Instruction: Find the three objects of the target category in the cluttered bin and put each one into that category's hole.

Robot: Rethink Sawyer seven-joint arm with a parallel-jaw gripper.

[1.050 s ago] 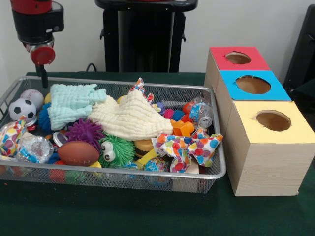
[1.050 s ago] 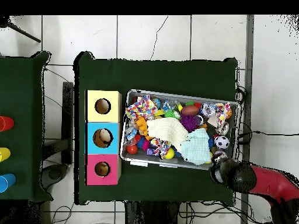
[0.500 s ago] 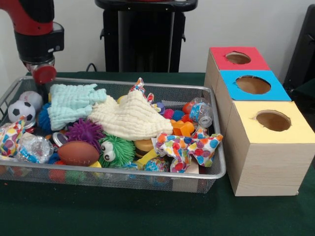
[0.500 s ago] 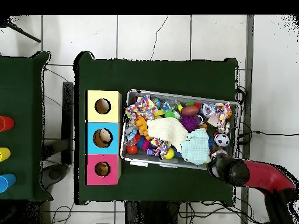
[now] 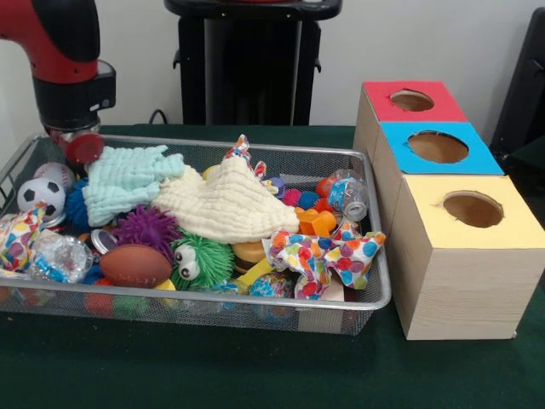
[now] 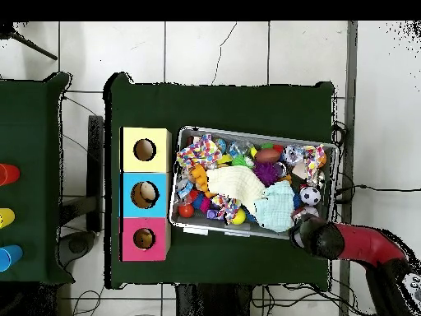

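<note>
Gripper over bin's corner

Gripper low at the mesh bin's far corner, fingers hidden, so grip impossible to judge. Just beside it: white baseball, soccer ball and pale-blue cloth. Well apart across the bin: three holed boxes.

Bin: fine wire mesh, bright metal rim. Boxes: pale bare wood, visible grain, matt coloured tops. Cream cloth and mint cloth: soft crinkled weave. Football: smooth, slight sheen. Tabletop: matt dark green fabric.
</note>
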